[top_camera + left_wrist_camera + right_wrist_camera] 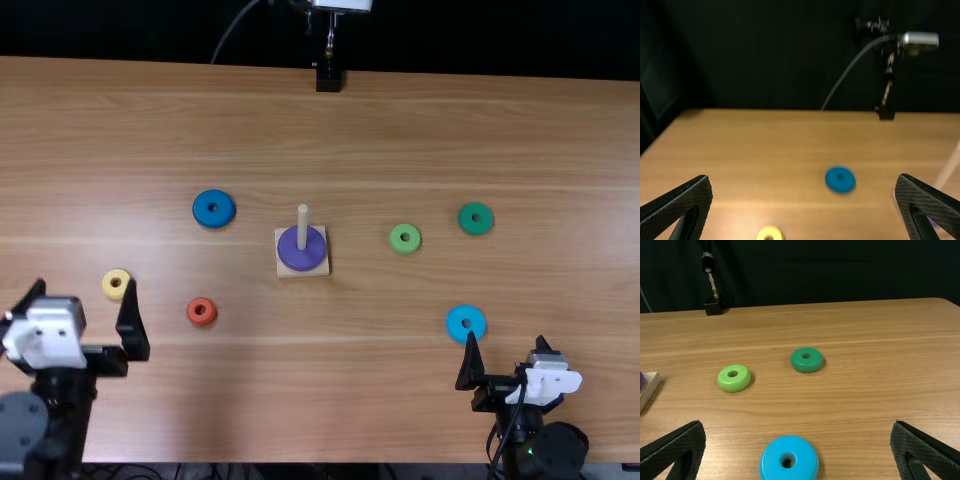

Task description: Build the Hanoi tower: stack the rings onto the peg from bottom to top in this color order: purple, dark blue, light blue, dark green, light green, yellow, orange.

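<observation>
Well, purple ring (pixel 300 259) (flat) around peg (pixel 302 226).

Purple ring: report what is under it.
The purple ring lies on the pale square base, whose corners show; the peg rises through it. The base's middle is covered and can't be seen.

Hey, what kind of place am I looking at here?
Probably a robotics lab or test bench: two robot arms, a camera-like device mounted behind the wooden table, and dark cloth as a backdrop.
</observation>
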